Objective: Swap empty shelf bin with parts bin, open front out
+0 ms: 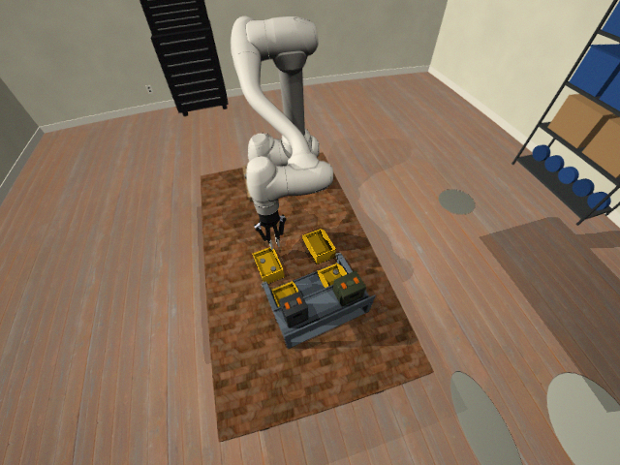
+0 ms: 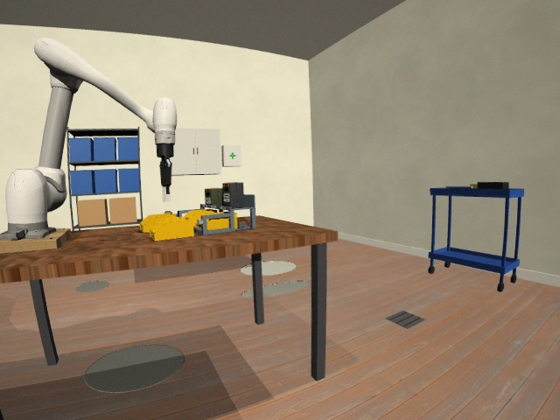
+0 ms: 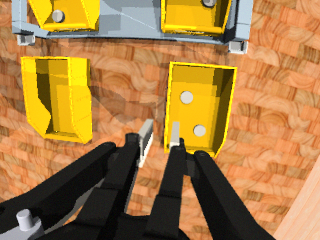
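A yellow open bin with two grey parts (image 1: pixel 267 263) stands upright on the table, and it also shows in the wrist view (image 3: pixel 199 107). An empty yellow bin (image 1: pixel 318 245) stands upright beside it, on the left in the wrist view (image 3: pixel 56 96). My gripper (image 1: pixel 272 240) hovers well above the parts bin's near corner. Its fingers stand a little apart with nothing between them, one tip over the bin's side wall. In the side view it (image 2: pixel 166 196) hangs above the yellow bins (image 2: pixel 169 226).
Two dark boxes (image 1: pixel 294 310) (image 1: pixel 349 289) stand on the shelf's top board. A blue cart (image 2: pixel 474 226) stands far off.
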